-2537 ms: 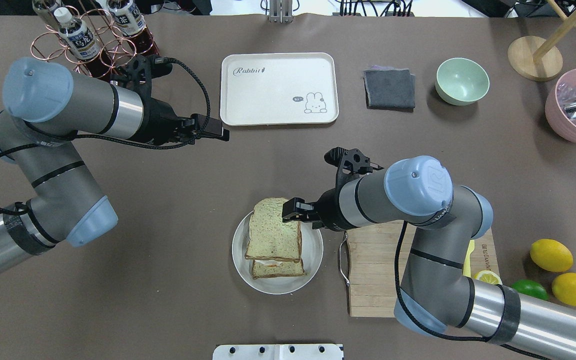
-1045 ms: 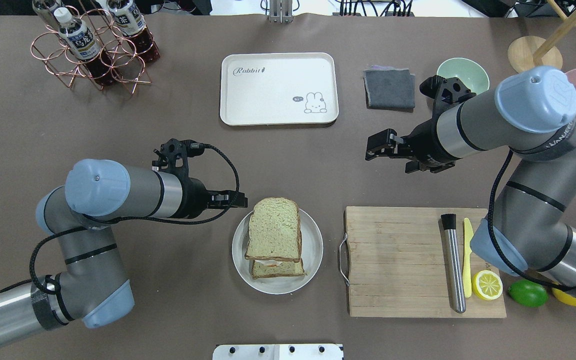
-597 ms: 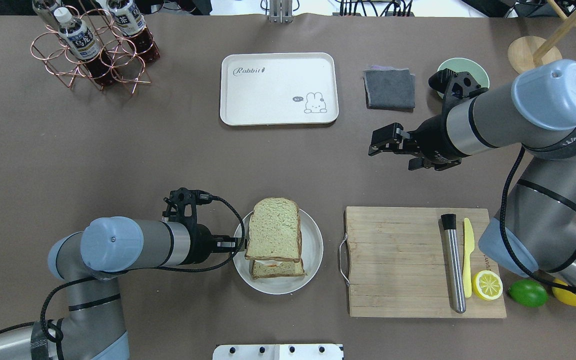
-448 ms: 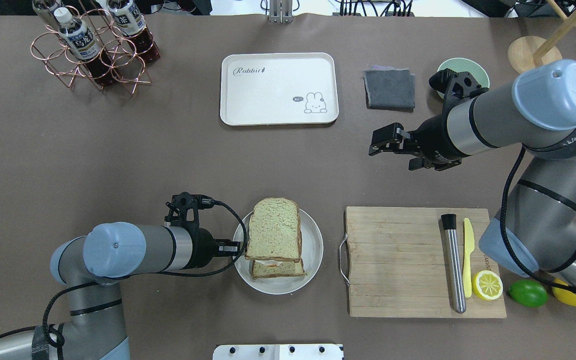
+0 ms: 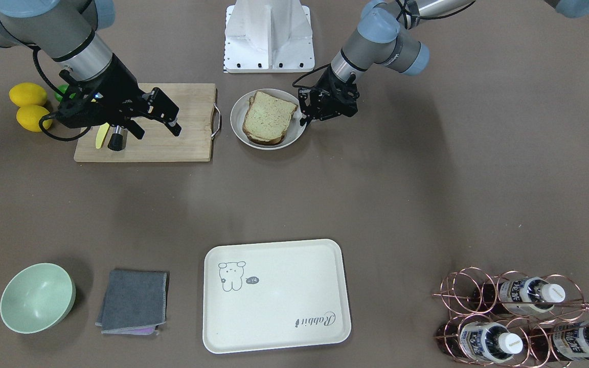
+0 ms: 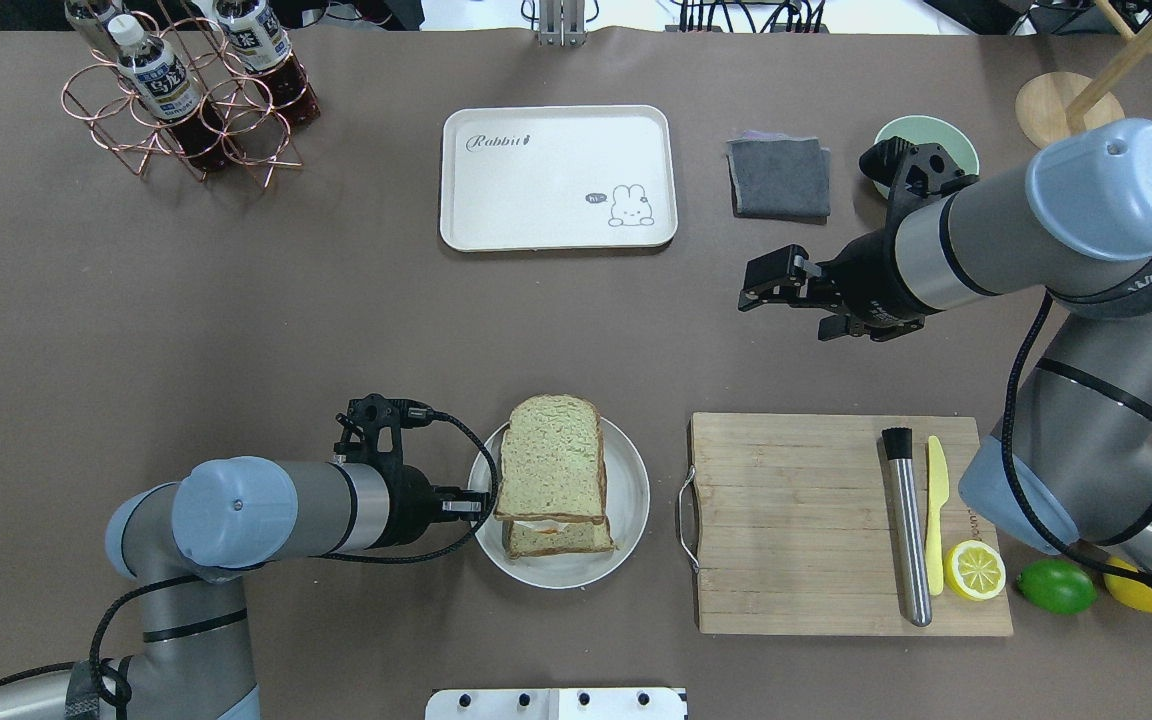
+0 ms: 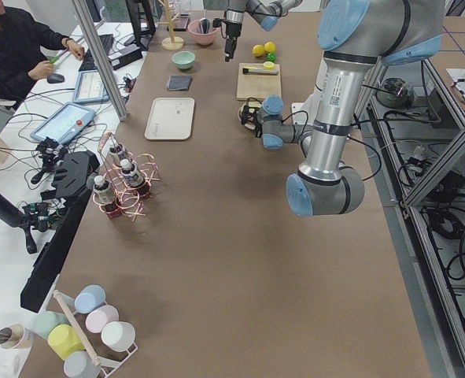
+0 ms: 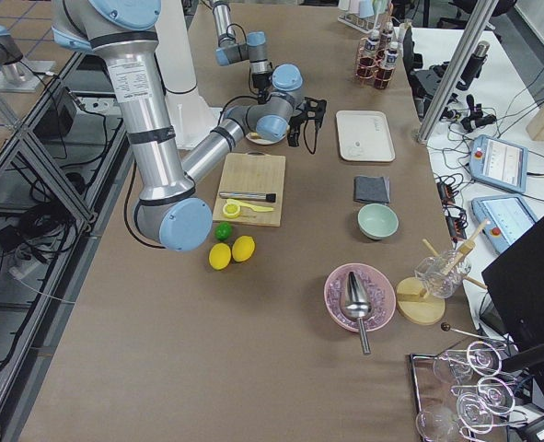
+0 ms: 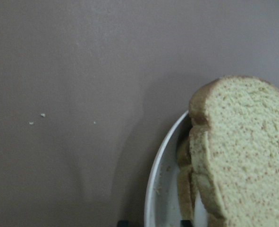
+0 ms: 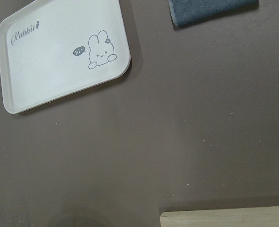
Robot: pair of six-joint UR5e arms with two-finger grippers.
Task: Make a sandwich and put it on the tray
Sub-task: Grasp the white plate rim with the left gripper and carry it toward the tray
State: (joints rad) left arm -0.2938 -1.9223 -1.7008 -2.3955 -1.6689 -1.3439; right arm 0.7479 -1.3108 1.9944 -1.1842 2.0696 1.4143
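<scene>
Cream-white tray (image 6: 536, 190): far side of the table in my overhead view, rabbit sketch and "Rabbit" script legible; well apart from the sandwich (image 6: 549, 455).
Sandwich position: on the round white plate (image 6: 629, 490) at my near edge, just beside the wooden cutting board (image 6: 786, 520).
Bread: the top slice sits offset toward the far side and covers most of the bottom slice.
Egg (image 6: 551, 526): only a thin white-and-orange sliver shows between the slices.
Left gripper (image 6: 481, 505): low at the plate's left rim, tips just beside the sandwich.
Left fingers: my left wrist camera shows only two dark tips at its bottom edge. They are nearly shut, with the plate rim between them. I cannot tell whether they touch the plate.
Right gripper (image 6: 781, 310): hovering over bare table between the grey cloth (image 6: 779, 178) and the board, fingers spread, nothing in them. Its wrist camera shows no fingers.
Partly hidden: green bowl (image 6: 936, 130) behind the right wrist; one lemon (image 6: 1136, 598) under the right arm; pink bowl (image 8: 359, 296) seen plainly only from the right-side camera.
Change over 2.5 s: the arms have swapped places. The right gripper was then at the top slice and has withdrawn; the left gripper was then beside the tray and has come down to the plate.
Change over 0.4 s: right arm unmoved. The left gripper has edged closer, and the plate and sandwich appear nudged slightly toward the board.
</scene>
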